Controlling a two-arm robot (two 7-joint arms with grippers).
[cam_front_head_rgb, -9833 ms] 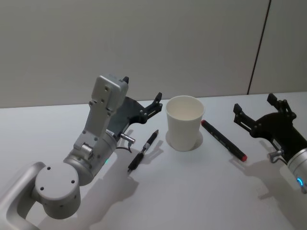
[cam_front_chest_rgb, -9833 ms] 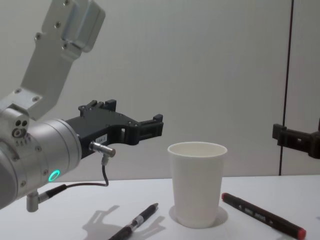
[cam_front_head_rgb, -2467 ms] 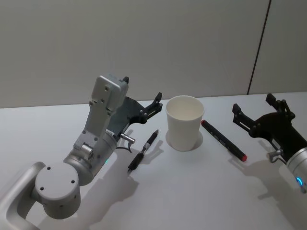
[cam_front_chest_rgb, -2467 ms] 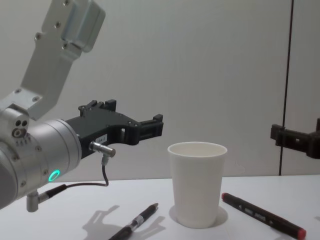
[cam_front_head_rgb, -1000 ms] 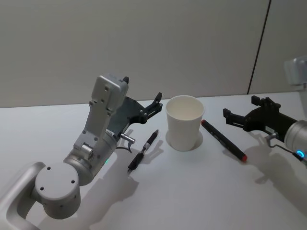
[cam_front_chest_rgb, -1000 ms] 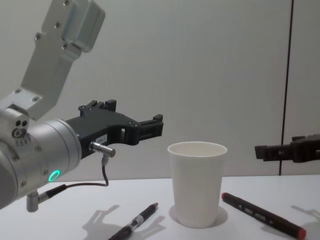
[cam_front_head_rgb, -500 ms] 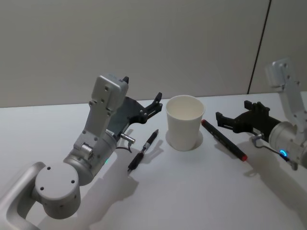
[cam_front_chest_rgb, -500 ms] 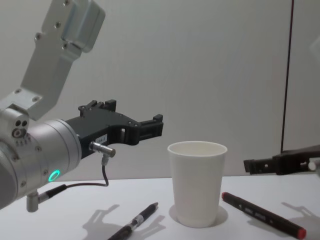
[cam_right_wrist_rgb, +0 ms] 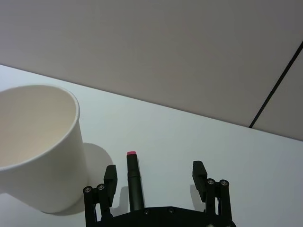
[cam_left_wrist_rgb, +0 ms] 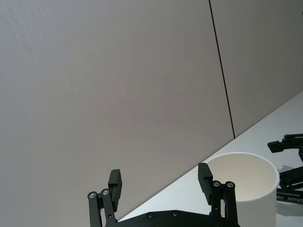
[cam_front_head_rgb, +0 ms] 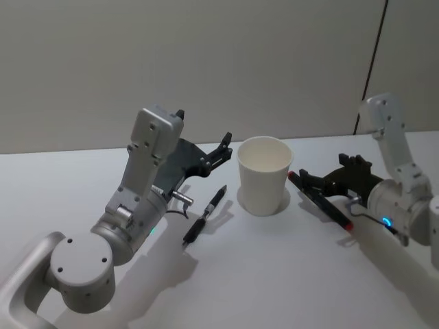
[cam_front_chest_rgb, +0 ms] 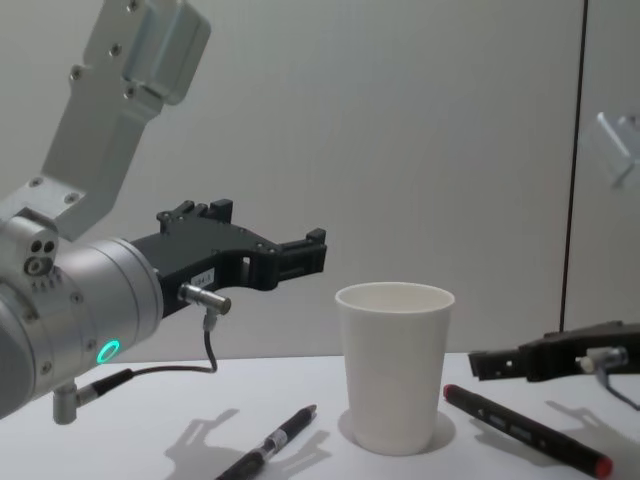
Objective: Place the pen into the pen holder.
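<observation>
Cup [cam_front_head_rgb: 264, 177] of white paper stands upright near the middle of the white table [cam_front_head_rgb: 274, 288], with a pen lying on either side of it. On its right lies the red-tipped pen [cam_front_head_rgb: 336, 214], flat and slanting, its far end just beside the cup's base and its near end pointing back toward the robot. On the cup's left lies a black pen [cam_front_head_rgb: 206, 216], also flat and slanting, a little apart from the cup.

The right gripper [cam_front_head_rgb: 305, 181] hangs low over the far half of the red-tipped pen, pointing toward the cup. Its jaws are wide apart and hold nothing. In the right wrist view the pen [cam_right_wrist_rgb: 134, 182] runs up between the two fingers [cam_right_wrist_rgb: 110, 174], nearer one of them than the other, and the cup [cam_right_wrist_rgb: 38, 142] stands close ahead and off to one side. From the chest view the gripper [cam_front_chest_rgb: 485, 365] seems to sit just above the pen [cam_front_chest_rgb: 530, 435] and not on it, though contact is hard to judge from that side.

The left gripper [cam_front_head_rgb: 225, 147] hovers above the table to the left of the cup, higher than its rim, jaws wide and holding nothing. Its cable [cam_front_chest_rgb: 175, 370] loops down toward the table behind the black pen [cam_front_chest_rgb: 275, 440].

Behind everything is a plain grey wall [cam_front_head_rgb: 206, 55] with a dark seam [cam_front_head_rgb: 370, 68] on the right.
</observation>
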